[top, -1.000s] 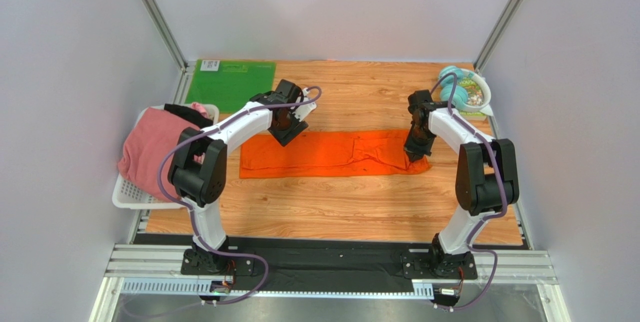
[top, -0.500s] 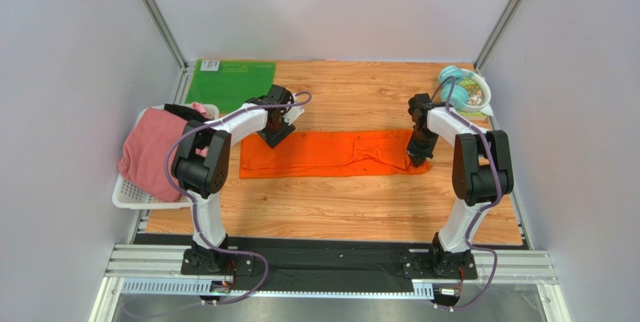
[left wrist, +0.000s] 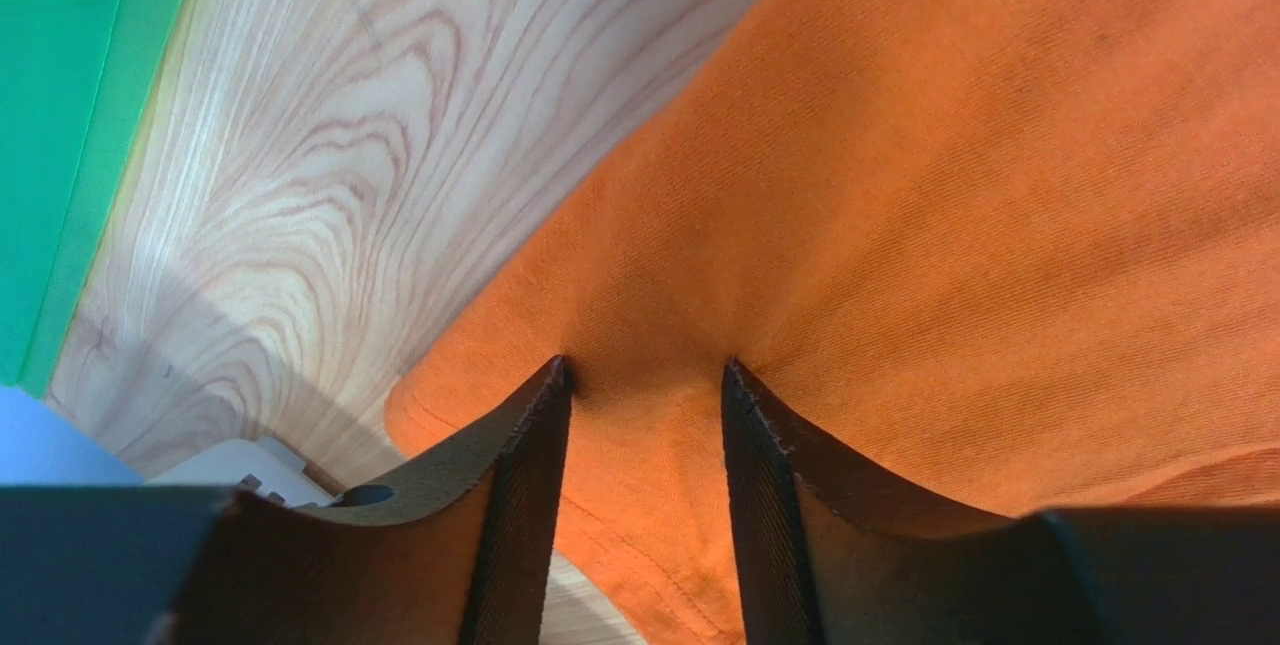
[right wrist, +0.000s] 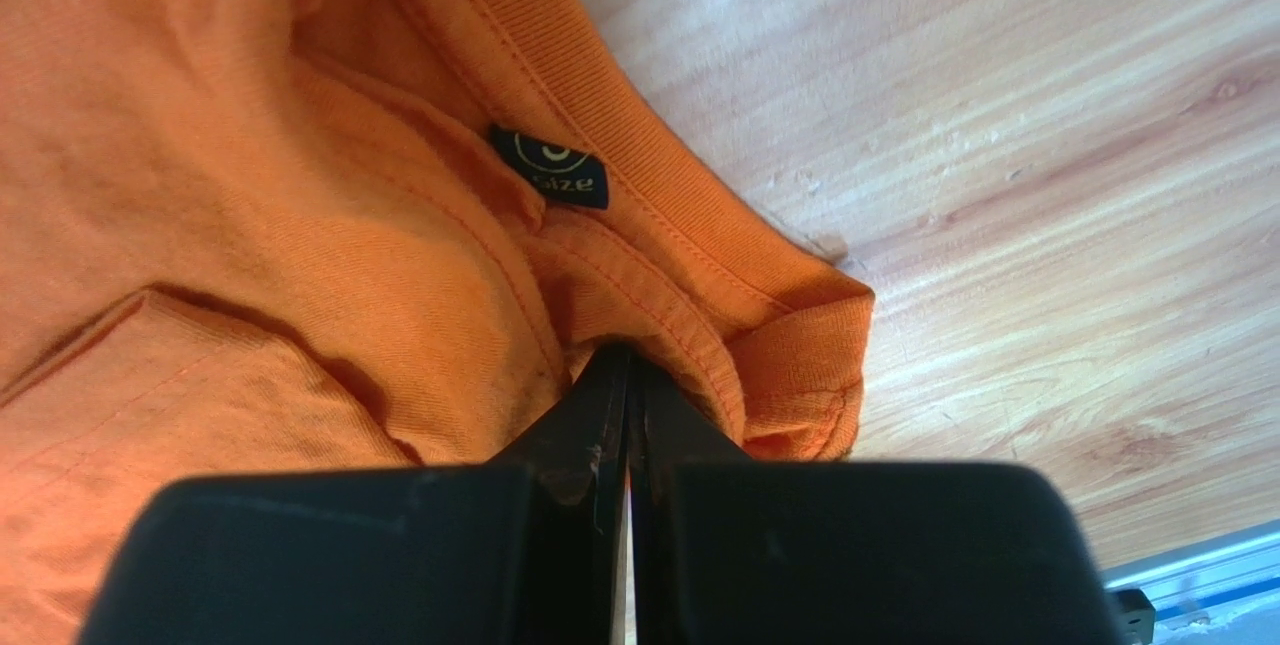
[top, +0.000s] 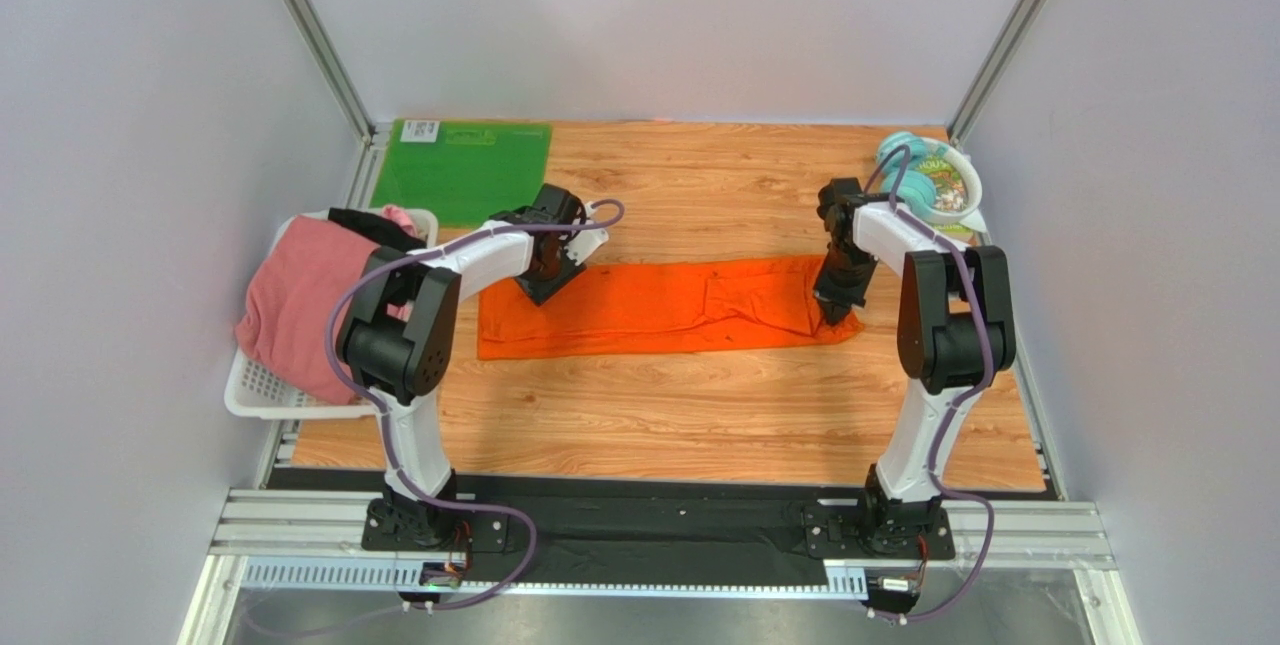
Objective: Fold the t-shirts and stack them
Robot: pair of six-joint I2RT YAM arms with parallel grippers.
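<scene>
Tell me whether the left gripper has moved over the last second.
Yes. The left gripper shifted left, from right of the green mat's corner to just below it, onto the orange t-shirt's left end.

orange t-shirt [top: 661, 309], pink t-shirt [top: 295, 300], green mat [top: 458, 165]

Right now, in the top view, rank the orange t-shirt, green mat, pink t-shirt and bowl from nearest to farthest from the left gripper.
Measured from the left gripper:
1. orange t-shirt: directly under it, touching.
2. green mat: just beyond it, at the table's far-left corner.
3. pink t-shirt: in the basket off the left edge.
4. bowl: far-right corner.
</scene>
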